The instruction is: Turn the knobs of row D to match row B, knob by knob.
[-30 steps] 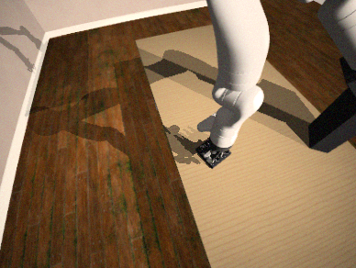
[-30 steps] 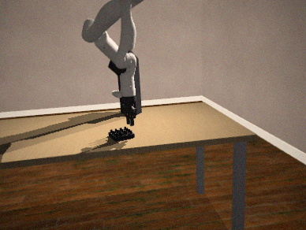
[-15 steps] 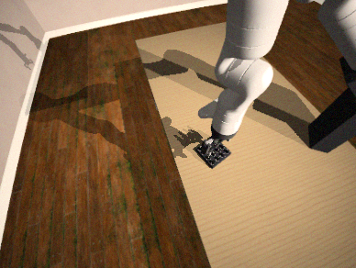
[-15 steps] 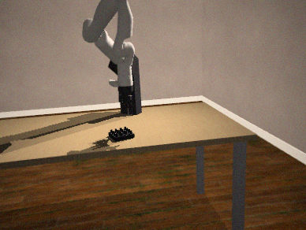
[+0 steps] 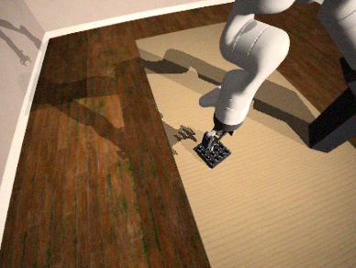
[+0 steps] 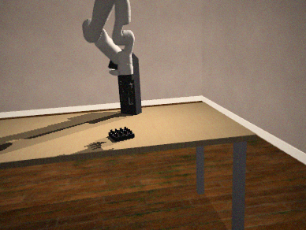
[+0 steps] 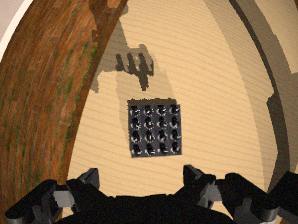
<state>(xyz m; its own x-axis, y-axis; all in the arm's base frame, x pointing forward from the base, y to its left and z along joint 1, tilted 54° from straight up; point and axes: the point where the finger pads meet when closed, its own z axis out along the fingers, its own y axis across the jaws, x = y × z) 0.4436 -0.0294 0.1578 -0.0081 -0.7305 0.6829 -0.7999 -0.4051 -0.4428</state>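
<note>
Main risk is a wrong knob: the knob box (image 5: pixel 212 163) (image 6: pixel 122 138) (image 7: pixel 155 129) sits close to the counter's (image 5: pixel 275 197) (image 6: pixel 177 122) (image 7: pixel 210 95) long edge that faces the exterior camera, well apart from the right-hand corner in that view, and its knobs (image 7: pixel 161 123) are packed tight. Gripper (image 5: pixel 209 143) (image 6: pixel 127 106) (image 7: pixel 141 176) is released, fingers wide apart, nothing between them, above the counter and clear of the box. Going down at that spread, I'd expect the tips to clip neighbours and turn a knob outside row D, which has to end on its starting mark; narrow first, then drop. Second: labels, white lines and the socket are too small or dark to read here, so I can't say which side is rear. Guess that wrong and rows A and D swap, and so does the knob count. Third: off-centre grip or sideways load could skid or tip the box, worse toward that near long edge; likely causes are bad alignment or pushing past an end stop. A target across the name gap needs the long way round. Fourth: slip on a small dark knob leaves the line nearer the next mark, so recheck after release. Retreat straight up, since a sideways exit could drag a finished knob

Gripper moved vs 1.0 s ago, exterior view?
Yes. The gripper has moved up, farther above the knob box than it was then.
</note>
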